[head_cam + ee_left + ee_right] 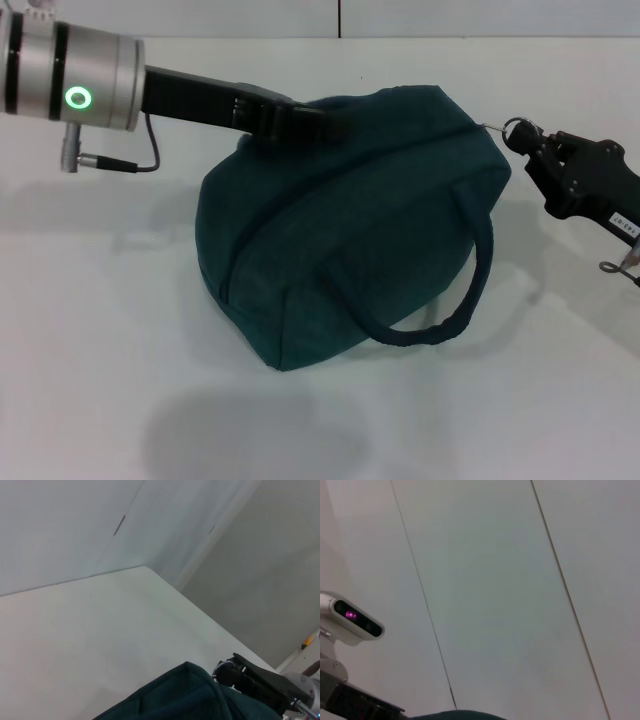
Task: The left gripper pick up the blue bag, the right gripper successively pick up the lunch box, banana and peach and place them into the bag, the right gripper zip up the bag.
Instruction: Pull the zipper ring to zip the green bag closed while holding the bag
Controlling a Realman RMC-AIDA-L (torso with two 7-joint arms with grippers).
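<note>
The blue bag [350,230] lies tilted on the white table [90,330], its top seam drawn closed and one loop handle [460,310] hanging at the front. My left gripper [318,120] is closing on the fabric at the bag's upper far-left end. At the bag's right end, my right gripper [524,140] is pinched on the metal ring pull [514,127] of the zipper. The left wrist view shows a corner of the bag [175,700] with the right gripper [226,670] just beyond it. The lunch box, banana and peach are hidden.
A pale wall stands behind the table's far edge [400,36]. In the right wrist view, the robot's left wrist camera [355,621] shows against wall panels, with a sliver of teal fabric [462,715] nearby.
</note>
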